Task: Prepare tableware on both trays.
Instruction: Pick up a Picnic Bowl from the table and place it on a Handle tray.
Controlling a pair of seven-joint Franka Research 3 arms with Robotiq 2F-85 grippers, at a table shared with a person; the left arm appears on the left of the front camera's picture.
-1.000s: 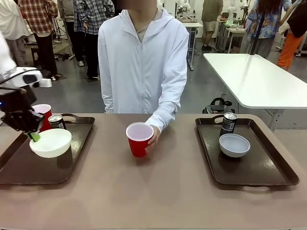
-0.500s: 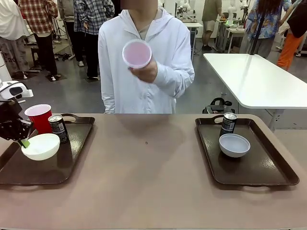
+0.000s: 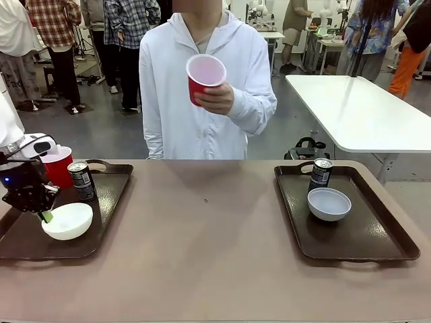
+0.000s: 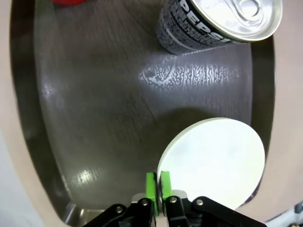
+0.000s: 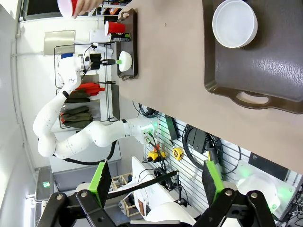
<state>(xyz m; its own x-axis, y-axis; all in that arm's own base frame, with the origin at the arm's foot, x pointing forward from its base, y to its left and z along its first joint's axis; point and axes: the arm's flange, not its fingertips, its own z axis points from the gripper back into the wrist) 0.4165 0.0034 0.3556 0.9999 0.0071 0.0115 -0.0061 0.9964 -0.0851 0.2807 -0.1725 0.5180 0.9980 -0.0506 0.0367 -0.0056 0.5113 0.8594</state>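
I looked at my left gripper (image 3: pixel 46 215) first. Its jaws were pinched almost all the way together on the near edge of the cream-white bowl (image 3: pixel 67 221). In the left wrist view the two green pads (image 4: pixel 151 185) sat tight side by side, with the thin rim of the bowl (image 4: pixel 213 161) between them. The bowl sat on the left tray (image 3: pixel 101 222), at the front part of it. Behind the bowl on that same tray stood a dark can (image 3: pixel 83 180) and a red cup (image 3: pixel 59 166), close to each other. The can (image 4: pixel 213 21) looked big in the left wrist view, near the top of the picture.

My right gripper (image 5: pixel 156 182) was up high, well away from the table (image 3: pixel 215 269). Its jaws were wide open and they held nothing and touched nothing. I could see its green pads (image 5: pixel 103 176) far apart at the bottom of the right wrist view.

On the right tray (image 3: pixel 377 235) sat the pale grey-white bowl (image 3: pixel 329 204), with the other dark can (image 3: pixel 321 173) just behind it. The right wrist view showed that bowl (image 5: pixel 235 23) on the tray (image 5: pixel 265 71) too.

The person stood at the far side of the table. The person's hand (image 3: pixel 217 99) held the second red cup (image 3: pixel 204 76) up in the air, tipped so I could see its white inside.
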